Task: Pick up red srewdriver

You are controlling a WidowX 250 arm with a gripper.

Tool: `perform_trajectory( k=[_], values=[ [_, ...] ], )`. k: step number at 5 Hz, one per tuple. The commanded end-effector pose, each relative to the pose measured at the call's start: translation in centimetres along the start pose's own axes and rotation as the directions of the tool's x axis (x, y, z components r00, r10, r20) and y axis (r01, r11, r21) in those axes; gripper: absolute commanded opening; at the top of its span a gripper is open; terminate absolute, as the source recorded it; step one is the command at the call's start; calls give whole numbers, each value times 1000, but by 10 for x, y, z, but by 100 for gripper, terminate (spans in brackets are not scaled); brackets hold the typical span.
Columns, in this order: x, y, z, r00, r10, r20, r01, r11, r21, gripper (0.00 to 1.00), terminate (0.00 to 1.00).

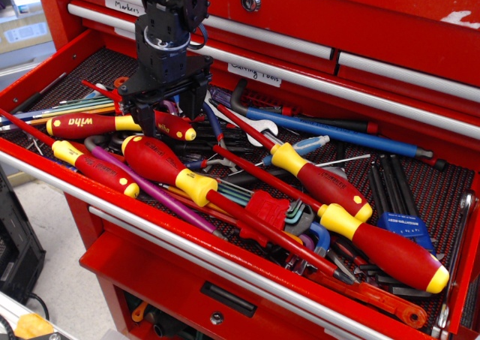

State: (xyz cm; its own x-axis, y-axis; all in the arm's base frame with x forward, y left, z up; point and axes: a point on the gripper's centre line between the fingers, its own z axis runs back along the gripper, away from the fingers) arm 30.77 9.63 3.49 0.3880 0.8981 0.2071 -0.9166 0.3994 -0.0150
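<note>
The red srewdriver (pixel 177 127) lies in the open tool drawer (pixel 45 62) at the back left. Its yellow butt cap points right, and its thin red shaft runs up-left on top of other tools. My gripper (pixel 162 113) is down over the handle, with one finger on each side of it. The jaws look open, not closed on the handle. The gripper body hides the middle of the handle and the yellow collar.
A longer red "wiha" screwdriver (pixel 82 124) lies just left of the gripper. A thick red-and-yellow screwdriver (pixel 157 162) lies just in front of it. More screwdrivers (pixel 322 184), hex keys (pixel 247 194) and a blue tool (pixel 337 132) fill the drawer. Closed drawers (pixel 300 47) stand behind.
</note>
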Motion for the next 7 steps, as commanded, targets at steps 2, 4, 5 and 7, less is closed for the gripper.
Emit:
perform_trajectory(
  k=[2,4,5,7],
  values=[
    [-7,8,-20,999,14,-46,-15,1000,-18,100,0],
    [-10,4,-20,999,11,-50,-12,1000,-7,0,0],
    [-10,4,5,998,29,47,-30,999,25,0,0],
    [2,6,74,960,51,275,-79,992,95,0,0]
  ],
)
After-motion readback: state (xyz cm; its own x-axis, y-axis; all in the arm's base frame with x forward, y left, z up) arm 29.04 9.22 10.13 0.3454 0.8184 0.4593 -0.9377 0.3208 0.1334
